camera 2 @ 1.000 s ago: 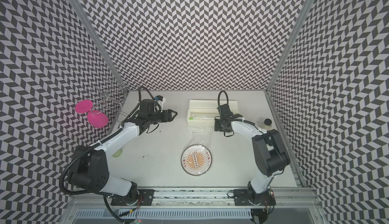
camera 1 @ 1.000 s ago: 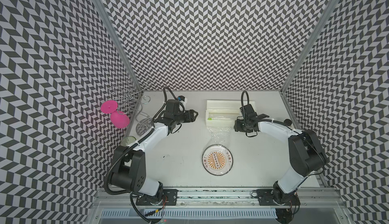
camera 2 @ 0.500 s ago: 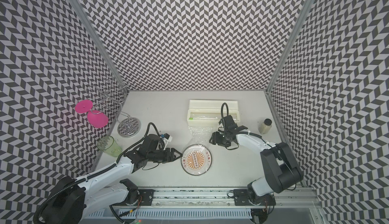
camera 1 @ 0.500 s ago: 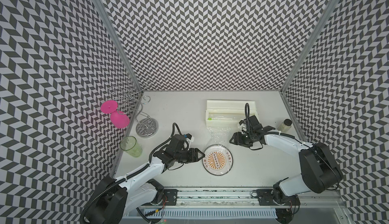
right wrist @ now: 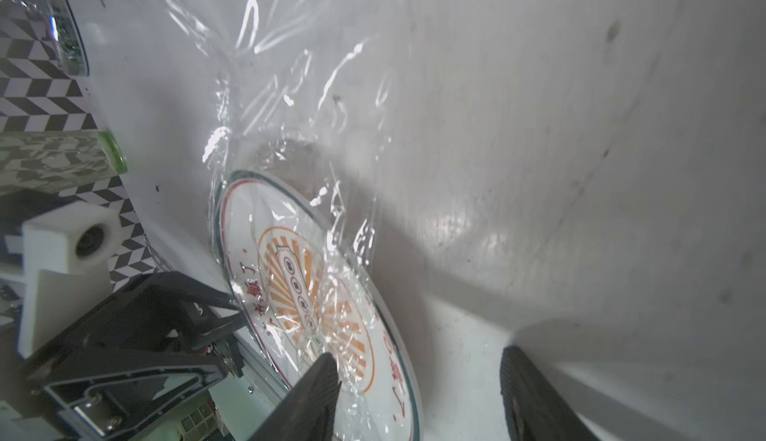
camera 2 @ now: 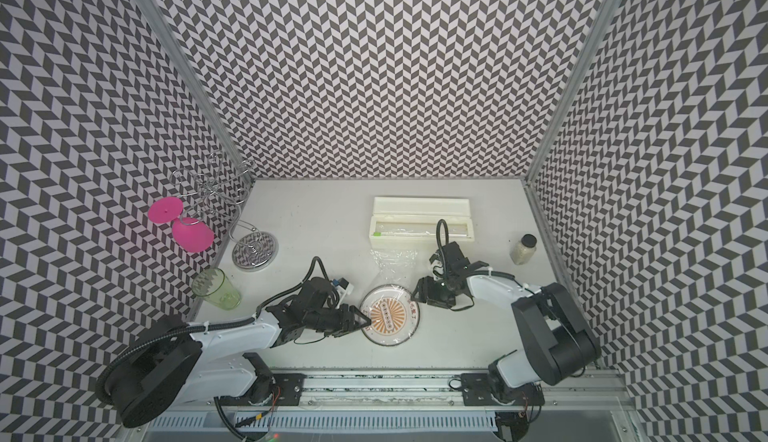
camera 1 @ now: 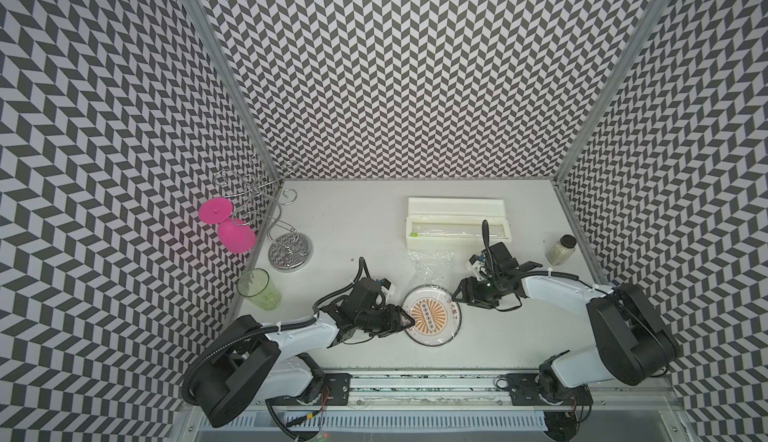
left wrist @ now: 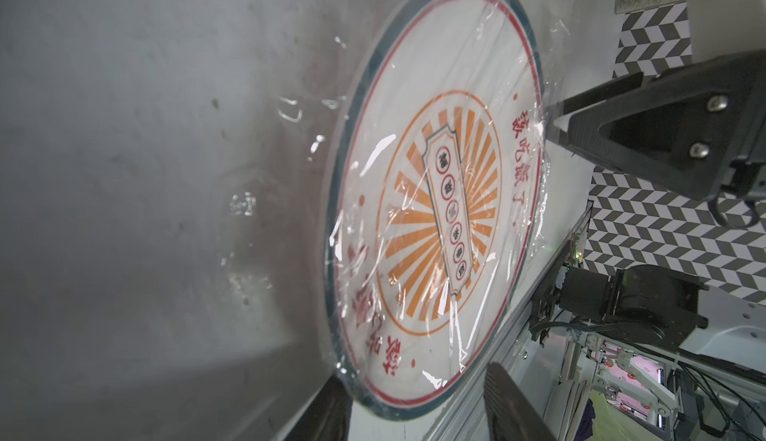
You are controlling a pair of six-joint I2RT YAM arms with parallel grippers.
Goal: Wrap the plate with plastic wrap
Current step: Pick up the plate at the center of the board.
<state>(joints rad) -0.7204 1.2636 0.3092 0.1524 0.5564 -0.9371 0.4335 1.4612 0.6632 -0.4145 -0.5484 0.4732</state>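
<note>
Two tools are sitting beside the plate [camera 1: 432, 319], left tool [camera 1: 409, 318] and right tool [camera 1: 458, 296] both spread apart. Plastic wrap [camera 1: 430, 261] is lying over the plate.

Black-and-white chevrons around a pale grey table, with one orange-and-white plate.

The walls [camera 1: 374, 66] carry black-and-white chevrons; the table [camera 1: 353, 220] is plain pale grey with dark specks. The plate [camera 1: 431, 315] is white with a thin dark teal rim, a red ring, an orange sunburst, red characters and a dark-outlined bar of red-ringed dots. The plastic wrap [camera 1: 430, 262] is clear with white glints. At 12 o'clock from the plate, the dispenser box [camera 1: 457, 207] is cream-white with a green tab. Towards 10 o'clock are a translucent green cup [camera 1: 258, 288], a silver stand base [camera 1: 291, 251] mirroring chevrons and a pink glass [camera 1: 233, 233]. The left gripper [camera 1: 411, 319] and right gripper [camera 1: 456, 294] are black.
</note>
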